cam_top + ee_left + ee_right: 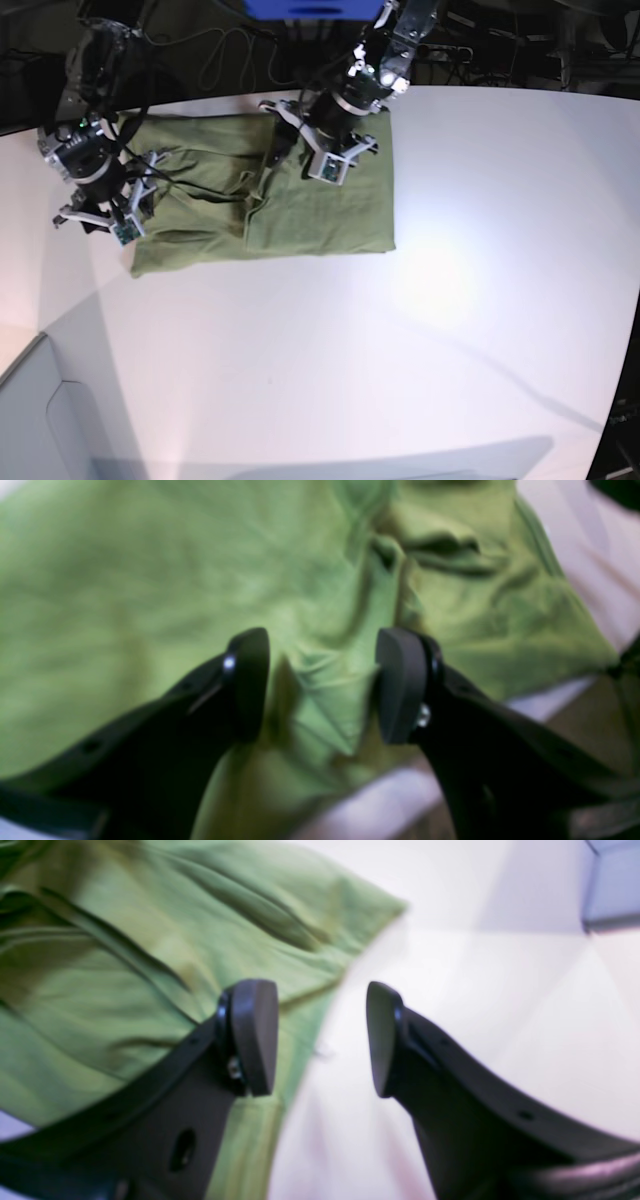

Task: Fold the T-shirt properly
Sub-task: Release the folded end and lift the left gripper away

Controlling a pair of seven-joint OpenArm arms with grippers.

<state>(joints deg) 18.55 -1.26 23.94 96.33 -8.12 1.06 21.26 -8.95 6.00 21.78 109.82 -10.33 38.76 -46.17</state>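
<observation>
Left wrist view: one left hand, its two black pads spread, straddles a raised ridge of the single soft, wrinkled sage-green cotton T-shirt.

Right wrist view: one right hand, spread, over the shirt's edge at 9 o'clock.

Base view: the shirt lies at 11 o'clock on the smooth white worktop.

T-shirt on table | left gripper over shirt | right gripper at shirt's edge

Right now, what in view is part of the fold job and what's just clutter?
Job:
- T-shirt, partly folded
- left hand, open over the cloth
- right hand, open at the shirt's edge

Clutter:
- blue box behind the white table
</observation>
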